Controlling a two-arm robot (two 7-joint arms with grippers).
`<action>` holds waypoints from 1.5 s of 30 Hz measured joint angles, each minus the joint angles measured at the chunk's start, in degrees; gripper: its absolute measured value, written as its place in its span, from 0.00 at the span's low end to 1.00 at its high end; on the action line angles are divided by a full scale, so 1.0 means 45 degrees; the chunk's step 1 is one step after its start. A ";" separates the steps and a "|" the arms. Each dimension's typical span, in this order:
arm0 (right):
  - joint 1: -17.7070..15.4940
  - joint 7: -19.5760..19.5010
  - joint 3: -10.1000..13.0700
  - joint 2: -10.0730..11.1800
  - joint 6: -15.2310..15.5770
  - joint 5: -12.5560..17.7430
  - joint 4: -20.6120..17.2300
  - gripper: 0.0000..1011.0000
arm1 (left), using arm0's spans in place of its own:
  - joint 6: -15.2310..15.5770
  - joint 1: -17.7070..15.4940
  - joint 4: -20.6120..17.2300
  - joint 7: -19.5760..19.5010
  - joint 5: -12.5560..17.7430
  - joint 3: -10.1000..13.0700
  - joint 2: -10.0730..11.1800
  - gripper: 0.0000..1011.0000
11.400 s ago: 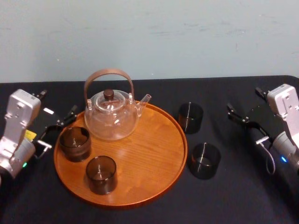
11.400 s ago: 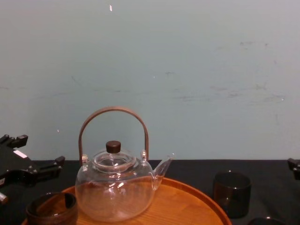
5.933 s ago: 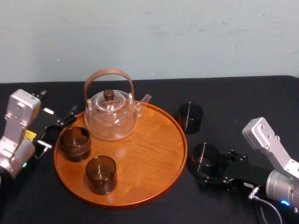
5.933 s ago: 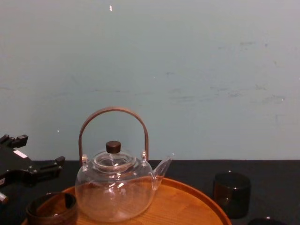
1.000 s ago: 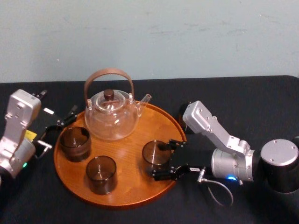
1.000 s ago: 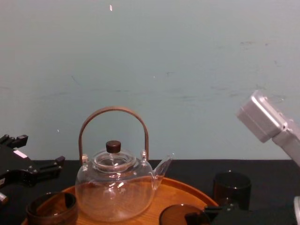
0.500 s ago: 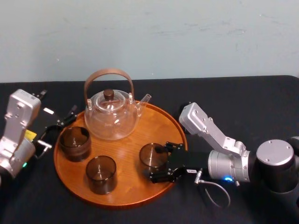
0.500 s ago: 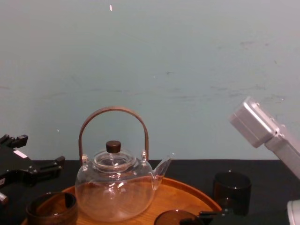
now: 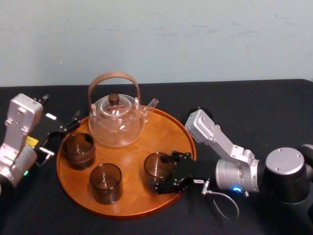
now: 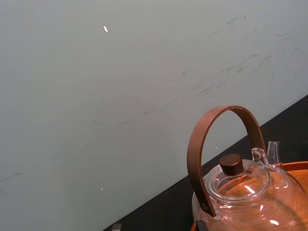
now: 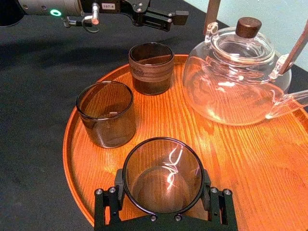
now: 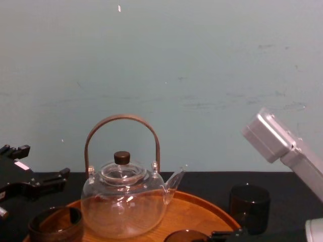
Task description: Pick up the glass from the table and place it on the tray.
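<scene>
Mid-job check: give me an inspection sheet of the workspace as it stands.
Surface: table, black cloth.
Job's things: held glass over the tray's near right; contact unclear. Two other glasses on tray's left. Spare glass on table, right of tray.
Clutter: teapot at tray's far side.
Grippers: right gripper shut on held glass; left gripper open, parked left of tray.
Cables: grey cable loops by right wrist.
Surroundings: plain wall; nothing else seen.

Backdrop as I log it from my station: one wall (image 9: 156,39), pale blue-green, plain across the full width; faint dark scuff marks (image 12: 202,106) streaked over it; one small bright speck (image 12: 119,8) high up. One table (image 9: 264,98), black-covered, far edge meeting the wall. Light even
</scene>
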 joint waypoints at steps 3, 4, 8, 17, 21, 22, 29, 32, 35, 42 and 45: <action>0.0008 -0.0014 -0.0027 -0.0018 0.0009 -0.0019 0.0035 0.89 | 0.0000 -0.0001 0.0000 -0.0001 0.0000 0.0001 0.0000 0.99; 0.0011 -0.0023 -0.0039 -0.0025 0.0014 -0.0033 0.0055 0.89 | 0.0000 -0.0001 0.0000 -0.0001 -0.0001 0.0000 0.0000 0.99; 0.0013 -0.0045 -0.0049 -0.0029 0.0020 -0.0067 0.0095 0.89 | 0.0000 -0.0001 0.0000 -0.0001 0.0000 0.0000 0.0000 0.99; 0.0019 -0.0196 -0.0054 -0.0097 0.0020 -0.0216 0.0164 0.89 | 0.0000 -0.0001 0.0000 -0.0001 0.0000 0.0000 0.0000 0.99; 0.0020 -0.0190 -0.0054 -0.0095 0.0019 -0.0212 0.0164 0.89 | 0.0000 -0.0001 0.0000 0.0000 0.0000 0.0000 0.0000 0.99; 0.0020 -0.0190 -0.0055 -0.0094 0.0019 -0.0211 0.0164 0.89 | 0.0000 -0.0001 0.0000 0.0000 0.0000 0.0000 0.0001 0.99; 0.0018 -0.0180 -0.0052 -0.0089 0.0020 -0.0198 0.0164 0.93 | 0.0000 -0.0001 0.0000 -0.0001 0.0000 0.0000 0.0000 0.99; 0.0015 -0.0176 -0.0049 -0.0086 0.0021 -0.0193 0.0162 0.99 | 0.0000 -0.0001 0.0000 -0.0001 0.0000 0.0000 0.0000 0.99; 0.0015 -0.0169 -0.0046 -0.0082 0.0022 -0.0188 0.0160 0.99 | 0.0000 -0.0001 0.0000 -0.0001 0.0000 0.0000 0.0000 0.99; 0.0014 -0.0162 -0.0042 -0.0076 0.0022 -0.0183 0.0154 0.99 | 0.0000 -0.0001 0.0000 0.0000 0.0000 0.0000 0.0000 0.99; 0.0014 -0.0161 -0.0042 -0.0076 0.0022 -0.0178 0.0153 0.99 | 0.0000 -0.0001 0.0000 -0.0001 0.0000 0.0000 0.0000 0.99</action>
